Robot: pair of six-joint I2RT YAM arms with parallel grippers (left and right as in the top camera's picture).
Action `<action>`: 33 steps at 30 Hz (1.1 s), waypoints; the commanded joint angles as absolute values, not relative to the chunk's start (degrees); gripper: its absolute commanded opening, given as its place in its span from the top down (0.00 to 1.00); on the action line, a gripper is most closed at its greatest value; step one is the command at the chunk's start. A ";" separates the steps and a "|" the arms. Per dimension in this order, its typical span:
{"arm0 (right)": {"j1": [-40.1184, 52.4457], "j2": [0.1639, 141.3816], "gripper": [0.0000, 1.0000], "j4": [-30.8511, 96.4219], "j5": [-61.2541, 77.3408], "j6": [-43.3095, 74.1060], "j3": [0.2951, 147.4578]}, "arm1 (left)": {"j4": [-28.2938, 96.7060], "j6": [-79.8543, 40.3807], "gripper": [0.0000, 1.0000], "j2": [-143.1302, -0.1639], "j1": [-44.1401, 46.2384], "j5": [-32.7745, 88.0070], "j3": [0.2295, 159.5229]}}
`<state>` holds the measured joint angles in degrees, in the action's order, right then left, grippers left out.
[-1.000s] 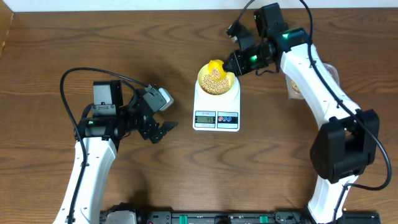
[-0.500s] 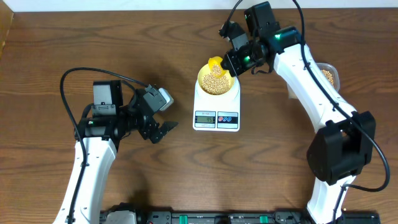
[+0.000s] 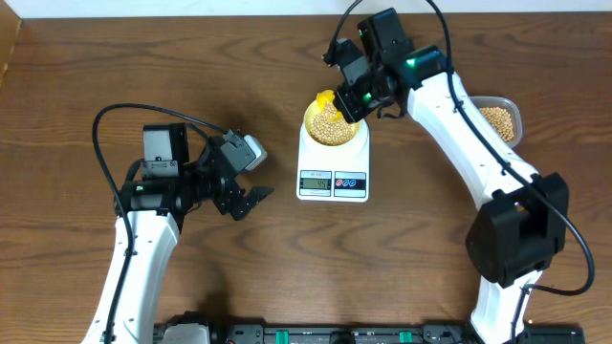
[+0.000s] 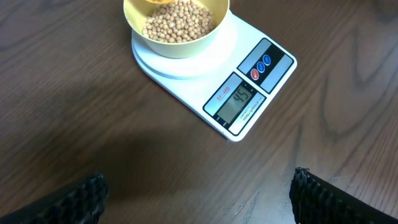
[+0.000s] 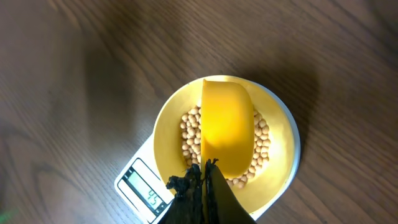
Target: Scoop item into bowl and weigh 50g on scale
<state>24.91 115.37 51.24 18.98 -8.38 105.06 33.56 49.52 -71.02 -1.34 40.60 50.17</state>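
Note:
The pale-yellow bowl (image 3: 333,129) stands on the white scale (image 3: 333,180) and holds a heap of tan grains, the item (image 3: 330,118). My right gripper (image 3: 356,96) is shut on the handle of a bright yellow scoop (image 3: 327,98), which hangs over the bowl's far side. In the right wrist view the scoop (image 5: 227,134) covers the middle of the bowl (image 5: 163,143), grains (image 5: 261,144) show around it, and the gripper (image 5: 204,171) pinches the handle. The scale's display (image 4: 239,102) reads 45. My left gripper (image 3: 251,196) stands open and empty left of the scale; its fingers (image 4: 317,196) frame bare wood.
A clear plastic tub (image 3: 514,105) with more grains sits at the right, behind the right arm. Black cables loop from both arms. A black rail runs along the table's front edge (image 3: 316,334).
The right arm has swung left, keeping the scoop over the bowl and uncovering the tub. The left arm has not moved.

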 commanded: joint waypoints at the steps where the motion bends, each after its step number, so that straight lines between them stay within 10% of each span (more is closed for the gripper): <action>1: 25.98 114.76 0.99 51.44 15.40 -9.56 106.52 | 33.58 49.47 0.05 -70.41 -1.58 41.54 49.82; 33: 27.35 114.69 0.99 52.53 14.13 -10.63 106.87 | 33.58 49.45 0.05 -70.41 -1.58 41.54 49.82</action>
